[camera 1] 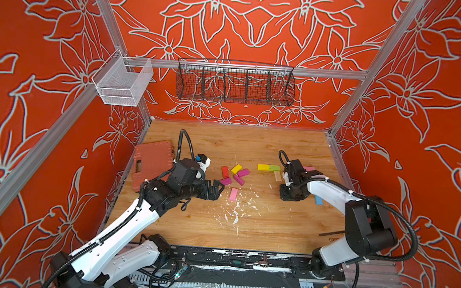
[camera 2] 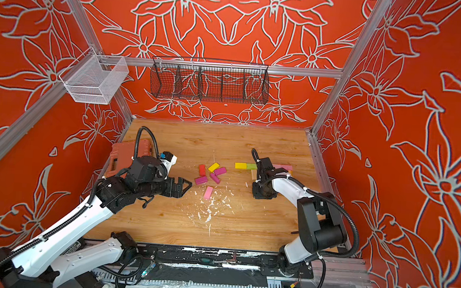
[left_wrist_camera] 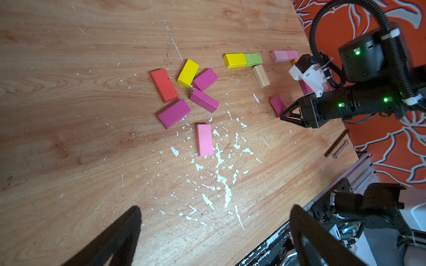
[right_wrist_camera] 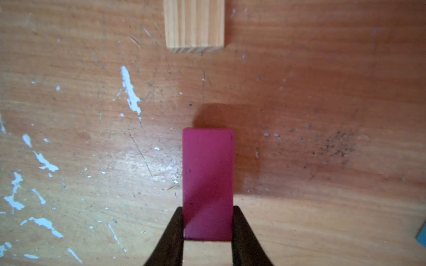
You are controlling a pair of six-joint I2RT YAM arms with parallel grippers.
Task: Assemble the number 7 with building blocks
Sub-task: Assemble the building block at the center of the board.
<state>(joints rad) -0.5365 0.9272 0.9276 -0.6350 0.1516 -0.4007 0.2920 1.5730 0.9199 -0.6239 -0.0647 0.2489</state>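
"What's the biggest thing on the table (camera 1: 273, 225)?"

"A red-brown case (camera 1: 153, 161), lying flat at the far left edge behind the left arm. After that come the two arms, reaching in from the near side."

"And their tools?"

"The left tool (camera 1: 220, 190) hangs spread wide with nothing in it, just beside a loose heap of blocks in the middle. The right tool (right_wrist_camera: 207, 208) points down and pinches a magenta block (right_wrist_camera: 207, 179) by its long sides, at one end."

"Where's the number 7 (camera 1: 270, 169)?"

"It's right of the middle and only partly built. A yellow block (camera 1: 263, 167) and a green block (camera 1: 275, 168) lie end to end as the bar. A bare wood block (left_wrist_camera: 261, 76) runs down from the green one's right end. The pinched magenta block lines up below the wood one, with a gap between them. I can't tell whether it touches the table."

"What about the small stuff?"

"The heap has a red block (camera 1: 225, 171), a second yellow block (camera 1: 236, 168) and three loose magenta blocks (camera 1: 239, 180). A light pink block (camera 1: 233, 194) lies a little nearer us. A pair of pink blocks (left_wrist_camera: 284, 55) sits end to end beyond the right tool, and a blue block (camera 1: 318, 200) pokes out from under the right arm."
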